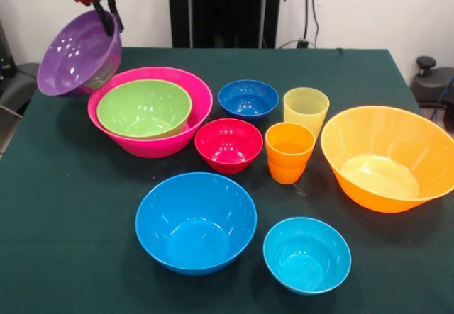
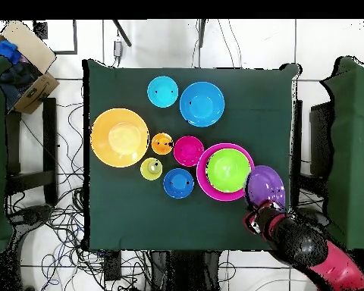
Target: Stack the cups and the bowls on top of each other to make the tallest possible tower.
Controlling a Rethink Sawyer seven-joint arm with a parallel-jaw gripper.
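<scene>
My gripper [image 1: 109, 10] is shut on the rim of the purple bowl [image 1: 76, 55] and holds it tilted in the air, up and to the left of the large pink bowl [image 1: 181, 131]. The lime green bowl [image 1: 144, 107] sits nested in the pink one. In the overhead view the gripper [image 2: 262, 214] holds the purple bowl [image 2: 265, 184] right of the pink bowl [image 2: 209, 184]. On the table stand the sky blue bowl [image 1: 195, 222], cyan bowl [image 1: 306, 254], red bowl [image 1: 228, 144], dark blue bowl [image 1: 247, 99], large orange bowl [image 1: 389, 157], yellow cup [image 1: 306, 110] and orange cup [image 1: 289, 152].
The green tablecloth [image 1: 71, 208] covers the table. A black chair [image 1: 430, 73] stands at the right edge and a cardboard box [image 2: 29, 53] lies off the table's corner in the overhead view.
</scene>
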